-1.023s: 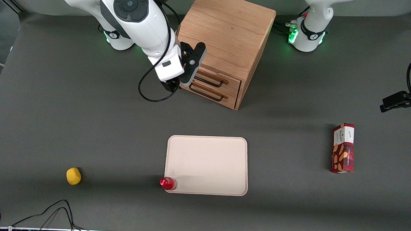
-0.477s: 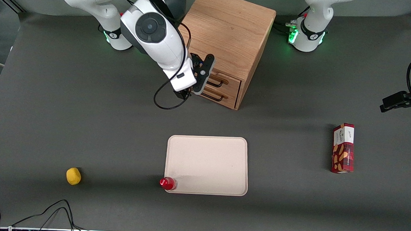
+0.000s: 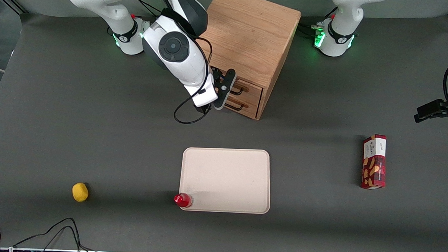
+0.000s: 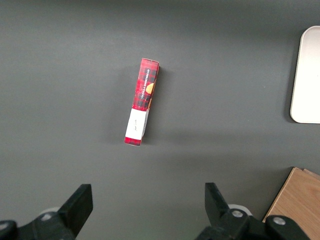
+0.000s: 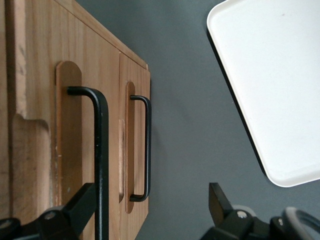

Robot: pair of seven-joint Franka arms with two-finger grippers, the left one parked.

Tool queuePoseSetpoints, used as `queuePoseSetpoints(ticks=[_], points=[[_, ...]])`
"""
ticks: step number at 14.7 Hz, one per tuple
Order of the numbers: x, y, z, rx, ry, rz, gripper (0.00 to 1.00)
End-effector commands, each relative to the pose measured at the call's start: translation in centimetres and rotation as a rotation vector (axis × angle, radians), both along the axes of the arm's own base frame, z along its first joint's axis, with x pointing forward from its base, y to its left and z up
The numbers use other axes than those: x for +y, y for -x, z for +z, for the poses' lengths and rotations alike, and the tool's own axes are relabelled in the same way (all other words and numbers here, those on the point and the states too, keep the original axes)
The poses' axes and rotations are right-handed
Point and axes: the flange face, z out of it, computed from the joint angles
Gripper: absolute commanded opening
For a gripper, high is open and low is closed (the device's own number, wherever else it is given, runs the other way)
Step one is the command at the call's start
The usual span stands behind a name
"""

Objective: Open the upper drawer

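Observation:
The light-oak cabinet (image 3: 249, 37) stands at the back of the table, with both drawers shut. The upper drawer (image 3: 250, 89) has a black wire bar handle (image 3: 238, 91); the like lower drawer (image 3: 247, 103) sits under it. My right gripper (image 3: 206, 107) hangs in front of the drawer fronts, covering part of both handles. In the right wrist view the gripper (image 5: 147, 207) is open wide. The upper drawer's handle (image 5: 101, 160) runs between the fingers, close to one finger (image 5: 75, 210), with no grip on it. The lower handle (image 5: 146, 150) lies nearer the table.
A cream tray (image 3: 226, 180) lies mid-table, nearer the front camera, with a red-capped bottle (image 3: 183, 200) at its corner. A yellow lump (image 3: 80, 192) lies toward the working arm's end. A red snack box (image 3: 374, 161) lies toward the parked arm's end.
My right arm has swung along the cabinet front toward the parked arm's end, bringing the gripper from beside the cabinet's edge to in front of the handles. The drawers have not moved.

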Motion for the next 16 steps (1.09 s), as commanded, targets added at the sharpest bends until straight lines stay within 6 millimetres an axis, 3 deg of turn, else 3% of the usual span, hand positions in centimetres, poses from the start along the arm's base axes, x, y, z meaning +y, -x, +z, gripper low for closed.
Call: queuePoseSetpoints(ticks=[1, 8, 12, 16], points=[[0.8, 0.3, -0.7, -0.006, -0.006, 0.028, 1.0], [1.4, 0.9, -0.9, 0.0, -0.012, 0.043, 1.0], [0.9, -0.5, -2.2, -0.04, -0.014, 0.072, 1.0], [-0.6, -2.3, -2.1, -0.059, -0.021, 0.081, 1.0]])
